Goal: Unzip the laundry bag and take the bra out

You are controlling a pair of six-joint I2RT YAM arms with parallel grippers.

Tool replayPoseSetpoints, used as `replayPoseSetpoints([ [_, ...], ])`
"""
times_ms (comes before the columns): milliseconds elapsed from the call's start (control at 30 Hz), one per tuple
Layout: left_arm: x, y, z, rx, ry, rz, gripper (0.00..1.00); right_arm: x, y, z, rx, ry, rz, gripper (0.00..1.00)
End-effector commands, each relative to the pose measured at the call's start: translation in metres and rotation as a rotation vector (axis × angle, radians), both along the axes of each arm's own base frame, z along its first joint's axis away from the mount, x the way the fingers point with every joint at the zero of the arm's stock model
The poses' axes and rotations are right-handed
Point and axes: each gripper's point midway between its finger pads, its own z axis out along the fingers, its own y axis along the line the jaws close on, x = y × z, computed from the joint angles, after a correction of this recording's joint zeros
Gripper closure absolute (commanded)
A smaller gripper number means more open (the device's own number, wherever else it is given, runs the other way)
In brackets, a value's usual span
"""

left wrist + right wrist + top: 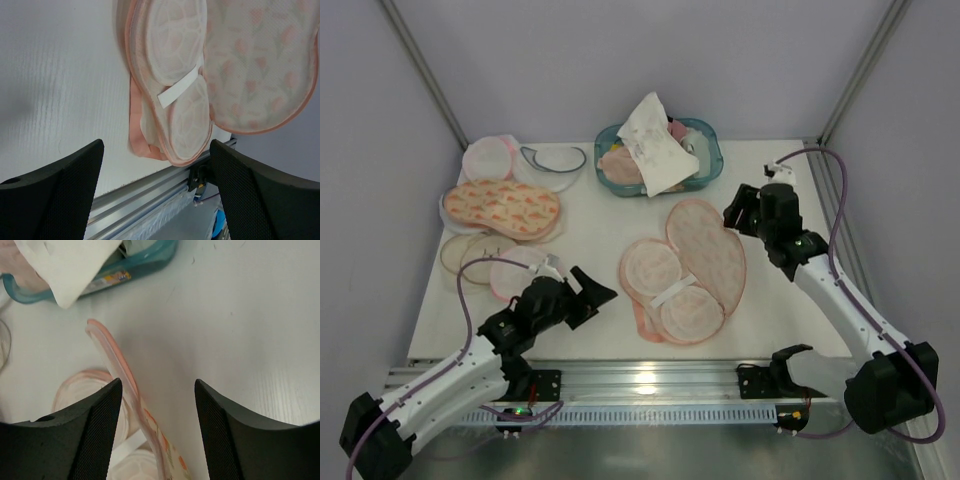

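The peach laundry bag (710,245) lies unzipped in the middle of the table, its upper flap folded back to the right with the pale inside up. The white-cream bra (665,285) lies in the bag's lower half, cups up, a white strap across them. My left gripper (598,300) is open and empty, left of the bag. Its wrist view shows the bra (175,50) and flap (260,65) ahead of the gripper (157,195). My right gripper (732,215) is open and empty at the flap's right edge. The flap's pink rim (112,347) runs between its fingers (157,430).
A teal basket (705,160) with white and pink garments stands at the back, also in the right wrist view (145,260). A second, closed carrot-print bag (502,207) and round white mesh pouches (485,155) lie at the left. The table's front rail (150,192) is close under the left gripper.
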Motion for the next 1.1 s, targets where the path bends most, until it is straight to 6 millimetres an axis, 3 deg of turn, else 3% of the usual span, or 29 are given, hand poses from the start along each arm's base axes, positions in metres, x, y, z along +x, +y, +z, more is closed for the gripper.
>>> replayPoseSetpoints([
  [0, 0.005, -0.010, 0.012, -0.029, -0.046, -0.037, 0.12, -0.028, 0.013, -0.009, 0.044, 0.032, 0.095, 0.36],
  [133, 0.006, -0.012, 0.008, -0.020, -0.034, -0.039, 0.12, -0.059, 0.031, -0.034, 0.090, 0.104, 0.233, 0.40],
  [200, 0.006, -0.012, 0.007, -0.018, -0.033, -0.037, 0.12, -0.070, 0.034, -0.045, 0.099, 0.124, 0.264, 0.49],
  [233, 0.006, -0.011, 0.006, -0.017, -0.032, -0.035, 0.12, -0.074, 0.036, -0.049, 0.106, 0.131, 0.278, 0.56],
  [267, 0.006, -0.011, 0.005, -0.017, -0.032, -0.034, 0.12, -0.079, 0.040, -0.052, 0.120, 0.138, 0.305, 0.74],
  [333, 0.007, -0.011, 0.006, -0.018, -0.034, -0.031, 0.12, -0.086, 0.043, -0.058, 0.132, 0.136, 0.335, 0.93],
  [467, 0.007, -0.010, 0.007, -0.017, -0.035, -0.028, 0.12, -0.098, 0.063, -0.045, 0.196, 0.066, 0.460, 0.96],
  [500, 0.008, -0.010, 0.008, -0.019, -0.038, -0.027, 0.12, -0.110, 0.085, -0.028, 0.242, 0.016, 0.618, 0.96],
  [533, 0.008, -0.010, 0.008, -0.018, -0.037, -0.027, 0.12, -0.109, 0.085, -0.030, 0.231, 0.015, 0.626, 0.96],
  [667, 0.009, -0.010, 0.009, -0.015, -0.041, -0.022, 0.12, -0.130, 0.117, -0.027, 0.259, 0.036, 0.827, 0.96],
  [700, 0.008, -0.010, 0.009, -0.014, -0.040, -0.024, 0.12, -0.134, 0.122, -0.028, 0.269, 0.046, 0.859, 0.95],
  [800, 0.008, -0.009, 0.010, -0.015, -0.043, -0.023, 0.12, -0.153, 0.145, -0.036, 0.317, 0.098, 0.987, 0.74],
  [900, 0.007, -0.009, 0.010, -0.014, -0.040, -0.024, 0.12, -0.175, 0.168, -0.047, 0.378, 0.182, 1.110, 0.45],
  [933, 0.007, -0.009, 0.011, -0.014, -0.042, -0.025, 0.12, -0.178, 0.174, -0.044, 0.396, 0.173, 1.144, 0.40],
  [967, 0.007, -0.008, 0.012, -0.013, -0.043, -0.022, 0.12, -0.186, 0.178, -0.043, 0.422, 0.185, 1.183, 0.28],
  [1033, 0.010, -0.004, 0.012, -0.001, -0.053, 0.000, 0.12, -0.190, 0.184, -0.035, 0.474, 0.150, 1.216, 0.22],
  [1067, 0.010, -0.003, 0.015, -0.007, -0.060, 0.004, 0.12, -0.189, 0.183, -0.034, 0.476, 0.141, 1.206, 0.09],
])
